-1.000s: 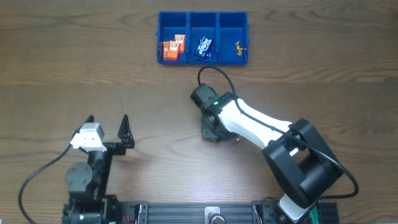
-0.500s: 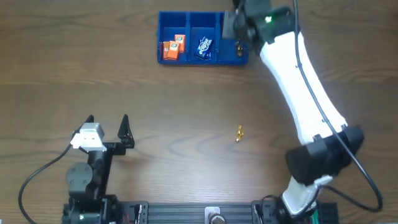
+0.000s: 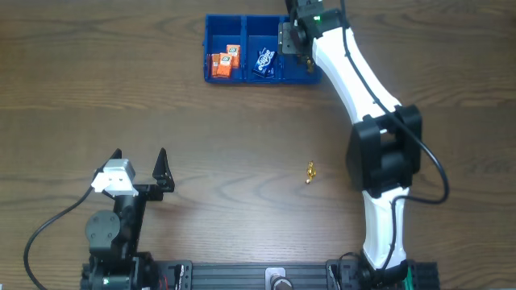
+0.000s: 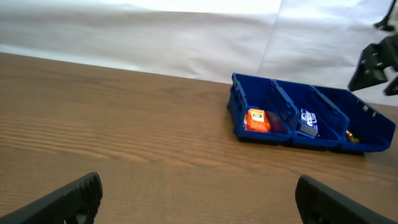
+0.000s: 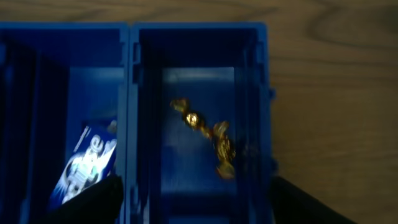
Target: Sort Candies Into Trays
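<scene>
A blue three-compartment tray (image 3: 207, 36) stands at the table's far edge. Its left bin holds orange candies (image 3: 224, 63), and the middle bin holds a blue candy (image 3: 265, 61). My right gripper (image 3: 293, 38) hovers over the right bin, open with nothing between its fingers. Below it, two gold candies (image 5: 189, 117) (image 5: 222, 149) lie on the bin floor, beside the blue candy (image 5: 87, 162). One more gold candy (image 3: 310, 172) lies on the table's middle. Far from the tray, my left gripper (image 3: 139, 157) stands open and empty near its base.
From the left wrist view the tray (image 4: 236, 109) stands well ahead, with the right gripper (image 4: 379, 59) above its far end. Bare wooden table lies between the tray and both arm bases. A white backdrop stands behind the table.
My right arm rose from the table's middle to the tray's right bin and now hovers there, open. A gold candy it had hidden shows on the table. The left arm kept still.
</scene>
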Available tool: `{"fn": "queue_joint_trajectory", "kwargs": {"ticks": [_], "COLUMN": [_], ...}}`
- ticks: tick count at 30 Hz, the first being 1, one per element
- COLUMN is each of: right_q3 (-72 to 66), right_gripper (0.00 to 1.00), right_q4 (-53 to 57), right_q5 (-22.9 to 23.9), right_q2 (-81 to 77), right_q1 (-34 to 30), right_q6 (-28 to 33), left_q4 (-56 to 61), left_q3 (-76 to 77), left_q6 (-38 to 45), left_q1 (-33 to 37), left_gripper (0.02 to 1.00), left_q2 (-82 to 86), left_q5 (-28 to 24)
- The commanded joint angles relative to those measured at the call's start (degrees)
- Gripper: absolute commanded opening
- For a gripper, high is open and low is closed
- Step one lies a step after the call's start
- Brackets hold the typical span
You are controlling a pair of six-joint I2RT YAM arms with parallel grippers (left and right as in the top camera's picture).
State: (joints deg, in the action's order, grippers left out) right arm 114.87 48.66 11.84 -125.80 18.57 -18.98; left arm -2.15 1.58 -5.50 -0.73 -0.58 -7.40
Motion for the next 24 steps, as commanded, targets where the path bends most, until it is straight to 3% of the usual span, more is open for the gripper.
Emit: {"fn": "queue_joint_trajectory", "kwargs": {"ticks": [1, 4, 7, 11, 21, 24], "right_q3": [-11.63, -30.58, -48.3, -59.54, -64.94, -64.94], "right_gripper": [0.798, 0.805, 0.809, 0.809, 0.776, 0.654], "right_q4": [2.91, 2.91, 2.78, 0.37, -7.28, -7.69], "right_q5": [-0.37, -3.13, -9.68, -10.71, -11.91, -11.96], "right_q2": [18.47, 30.75, 37.22, 36.11, 30.03, 28.37], "right_q1": [2.1, 4.42, 6.86, 7.74, 7.74, 7.74], "right_q6": [-0.76, -4.22, -8.87, -12.68, -13.81, -13.81], "left_q4": [-1.62, -1.62, -1.62, -1.62, -1.62, -1.64], "left_q3": [-1.29, -1.29, -1.29, -1.29, -1.29, -1.29], "left_q6": [0.83, 0.83, 0.83, 0.83, 0.83, 0.83], "left_q1": [0.35, 0.35, 0.35, 0.35, 0.35, 0.35], "left_gripper": [0.998, 0.998, 0.998, 1.0, 0.998, 0.998], "left_q2": [0.33, 0.33, 0.33, 0.33, 0.33, 0.33], "left_q5": [-1.03, -1.03, -1.03, -1.03, -1.03, -1.03]}}
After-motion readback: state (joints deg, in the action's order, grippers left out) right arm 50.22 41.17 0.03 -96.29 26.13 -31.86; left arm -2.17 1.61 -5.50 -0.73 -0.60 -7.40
